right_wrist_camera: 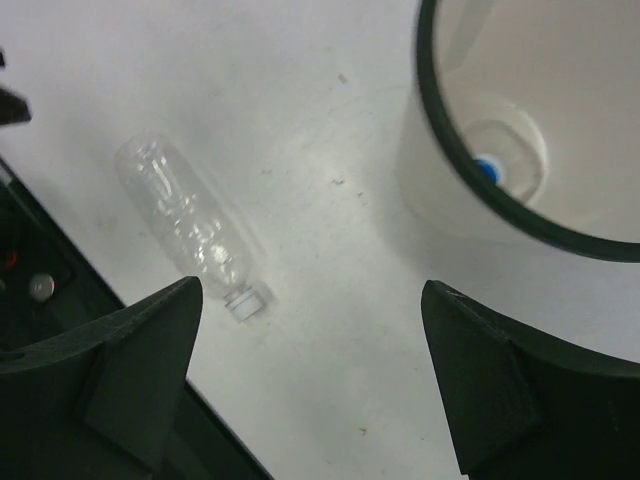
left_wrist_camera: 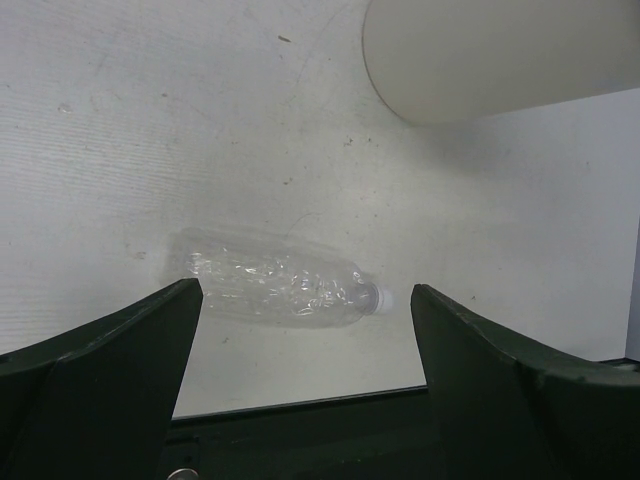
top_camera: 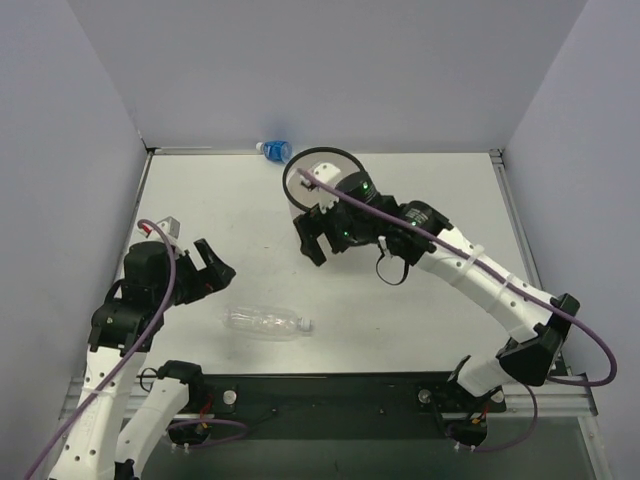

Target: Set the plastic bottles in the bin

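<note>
The unlabelled clear bottle (top_camera: 265, 323) lies on its side near the table's front edge, white cap to the right. It also shows in the left wrist view (left_wrist_camera: 280, 285) and the right wrist view (right_wrist_camera: 190, 225). The blue-label bottle (top_camera: 275, 151) lies at the back wall. The bin (top_camera: 298, 168) stands at the back middle, half covered by my right arm. Inside the bin (right_wrist_camera: 437, 130) lies another clear bottle (right_wrist_camera: 505, 160) with a blue spot. My left gripper (top_camera: 214, 264) (left_wrist_camera: 305, 292) is open and empty, left of the unlabelled bottle. My right gripper (top_camera: 320, 238) (right_wrist_camera: 310, 292) is open and empty, just in front of the bin.
Grey walls enclose the table on the left, back and right. A black strip (top_camera: 330, 390) with the arm bases runs along the front edge. The bin's pale wall (left_wrist_camera: 480, 50) shows at the top of the left wrist view.
</note>
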You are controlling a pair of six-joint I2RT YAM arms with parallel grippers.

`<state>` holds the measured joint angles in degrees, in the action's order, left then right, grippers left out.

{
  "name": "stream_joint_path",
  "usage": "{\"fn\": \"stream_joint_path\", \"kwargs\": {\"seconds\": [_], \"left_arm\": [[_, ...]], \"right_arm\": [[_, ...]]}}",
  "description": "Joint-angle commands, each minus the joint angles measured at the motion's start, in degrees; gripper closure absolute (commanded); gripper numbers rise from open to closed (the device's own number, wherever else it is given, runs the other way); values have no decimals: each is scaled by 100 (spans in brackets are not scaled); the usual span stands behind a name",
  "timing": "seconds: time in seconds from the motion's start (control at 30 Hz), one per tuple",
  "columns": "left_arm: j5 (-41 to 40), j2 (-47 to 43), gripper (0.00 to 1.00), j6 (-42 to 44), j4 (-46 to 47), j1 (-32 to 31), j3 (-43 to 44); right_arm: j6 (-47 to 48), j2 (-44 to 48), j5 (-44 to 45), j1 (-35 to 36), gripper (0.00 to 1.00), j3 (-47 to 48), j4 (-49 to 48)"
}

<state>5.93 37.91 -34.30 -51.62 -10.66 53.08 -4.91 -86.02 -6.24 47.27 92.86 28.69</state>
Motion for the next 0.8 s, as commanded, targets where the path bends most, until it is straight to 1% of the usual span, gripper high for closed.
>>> {"fn": "stream_joint_path", "kwargs": {"seconds": [0.0, 0.07, 0.13, 0.27, 0.4, 0.53, 0.77], "left_arm": [[-110, 94, 2, 240, 240, 20, 194], [-128, 102, 3, 266, 240, 28, 229], [-145, 111, 3, 266, 248, 20, 273], [-163, 67, 3, 249, 161, 28, 352], [-250, -12, 2, 258, 12, 28, 484], [-505, -73, 2, 275, -252, 28, 695], [-1331, -170, 3, 117, -902, 28, 1160]], "right_arm": [[428, 182, -306, 537, 17, -740, 234], [447, 156, -421, 740, 19, -962, 181], [657, 59, -518, 915, 19, -1164, 155], [895, -423, -457, 1153, 16, -1182, 155], [1088, -872, -694, 1311, 15, -1095, 32], [1167, -1338, -852, 1496, 16, -945, -56], [1115, -1839, -1063, 1681, 18, -980, -522]]}}
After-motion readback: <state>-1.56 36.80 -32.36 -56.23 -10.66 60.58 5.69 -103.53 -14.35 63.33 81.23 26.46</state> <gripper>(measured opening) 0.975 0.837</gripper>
